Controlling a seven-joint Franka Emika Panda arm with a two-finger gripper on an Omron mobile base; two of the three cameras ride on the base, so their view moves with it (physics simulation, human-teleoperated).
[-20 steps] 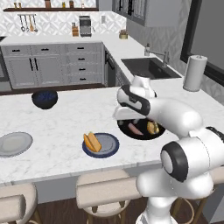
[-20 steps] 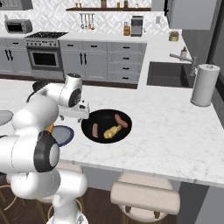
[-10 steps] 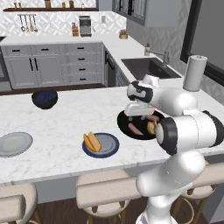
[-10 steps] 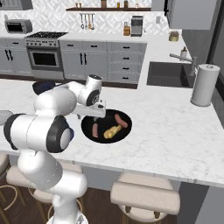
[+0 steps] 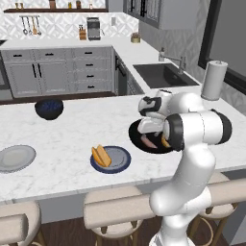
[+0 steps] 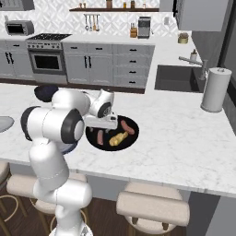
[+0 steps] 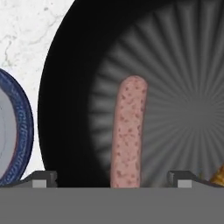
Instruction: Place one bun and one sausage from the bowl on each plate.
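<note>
Black bowl [image 6: 112, 133] on marble counter [image 6: 184, 138], near front edge, right of dark blue plate [image 5: 111, 159]. Holds two sausages and one bun: first sausage [image 6: 100, 136] at left side of bowl, second sausage [image 6: 127, 126] toward far right side, bun [image 6: 117, 138] at near side between them. Items lying apart, none stacked.

Gripper [image 7: 112, 177] poised low over left portion of black bowl [image 7: 131, 87], fingers spread wide, sausage between them. In hand view, sausage [image 7: 127, 131] lies lengthwise in line with gap between fingertips [image 7: 43, 178], reaching toward bowl's ribbed centre; contact with fingertips cannot be told. Edge of bun [image 7: 218, 177] visible at lower right of same view. Rim of dark blue plate [image 7: 19, 131] just beside bowl, close to it but apart.

Dark blue plate carries one bun [image 5: 100, 155], set on left half; no sausage on it. Light grey plate [image 5: 16, 158] further left along counter, well apart from blue plate, bare. Small dark blue bowl [image 5: 49, 108] toward far side of counter, contents not discernible.

Paper towel roll [image 6: 215, 89] upright at right end of counter, near sink [image 6: 177, 78]. Stools [image 6: 152, 207] along front of counter.
</note>
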